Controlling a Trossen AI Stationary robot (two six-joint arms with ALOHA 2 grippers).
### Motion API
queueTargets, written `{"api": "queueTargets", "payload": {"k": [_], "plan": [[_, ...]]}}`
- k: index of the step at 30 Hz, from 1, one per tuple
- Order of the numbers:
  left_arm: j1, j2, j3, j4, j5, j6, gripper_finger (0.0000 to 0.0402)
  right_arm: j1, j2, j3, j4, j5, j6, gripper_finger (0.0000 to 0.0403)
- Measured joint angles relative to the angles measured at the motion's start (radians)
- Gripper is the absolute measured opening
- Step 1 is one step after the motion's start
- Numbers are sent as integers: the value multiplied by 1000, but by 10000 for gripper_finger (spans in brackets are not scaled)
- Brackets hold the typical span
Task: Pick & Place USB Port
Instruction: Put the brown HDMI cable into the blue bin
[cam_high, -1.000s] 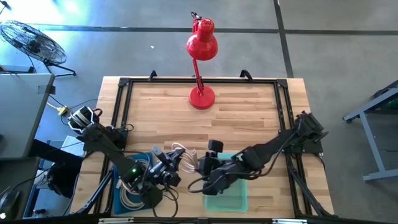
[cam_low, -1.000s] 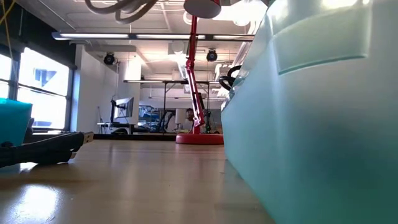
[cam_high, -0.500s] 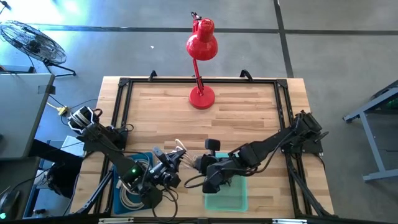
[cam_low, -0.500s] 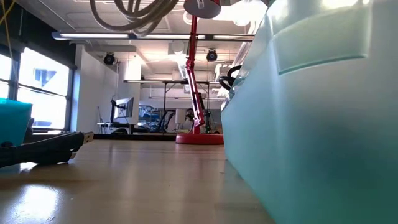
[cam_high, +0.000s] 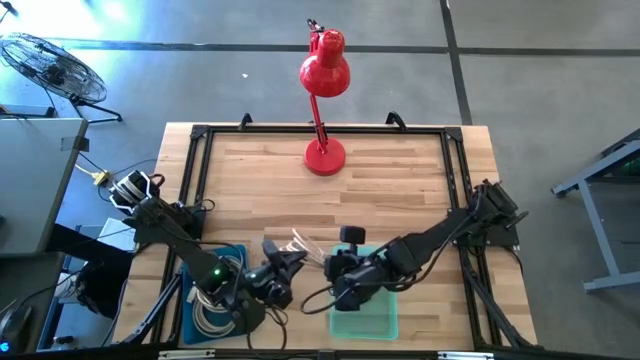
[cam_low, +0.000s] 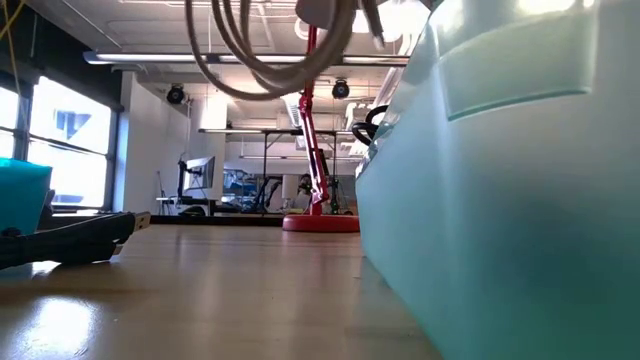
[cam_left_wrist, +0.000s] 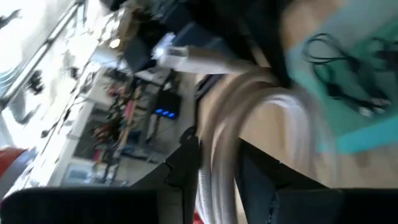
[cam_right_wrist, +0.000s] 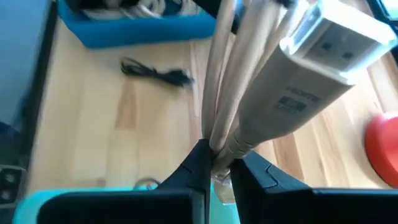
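At the bottom of the high view, the teal bin (cam_high: 365, 312) sits on the wooden worktop (cam_high: 400, 180) just right of centre, and the blue bin (cam_high: 200, 305) sits at the lower left with coiled cables inside it. Between the two bins, a little higher in the frame, both hands meet on one beige cable (cam_high: 305, 245). The right hand (cam_high: 338, 262) hangs over the teal bin's upper left corner, fingers pressed together on the cable; in the right wrist view its dark fingers (cam_right_wrist: 202, 165) pinch several beige strands just below a flat plug (cam_right_wrist: 333, 43) with printed lettering. The left hand (cam_high: 290, 258) sits just left of it, over the gap between the bins, and in the left wrist view its fingers (cam_left_wrist: 186, 165) are opening around the same looped bundle (cam_left_wrist: 221, 143). In the low view the cable loops (cam_low: 260, 45) hang from the top of the frame, clear of the worktop. A thin black cord (cam_right_wrist: 155, 71) lies loose on the wood near the blue bin. Further up the high view, at the worktop's far edge, stands a red desk lamp (cam_high: 323, 90).
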Motion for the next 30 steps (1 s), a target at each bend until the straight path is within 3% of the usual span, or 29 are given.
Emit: {"api": "queueTargets", "payload": {"k": [5, 12, 24, 30], "plan": [[0, 0, 1, -72, 121, 3, 102, 27, 0, -1, -61, 18, 44, 30], [-1, -1, 1, -180, 204, -91, 113, 85, -13, 23, -63, 69, 24, 30], [-1, 0, 0, -242, 216, -140, 113, 210, -75, 43, -32, 185, 22, 25], [-1, 0, 0, -248, 234, -222, 113, 221, -75, 43, 13, 191, -17, 25]]}}
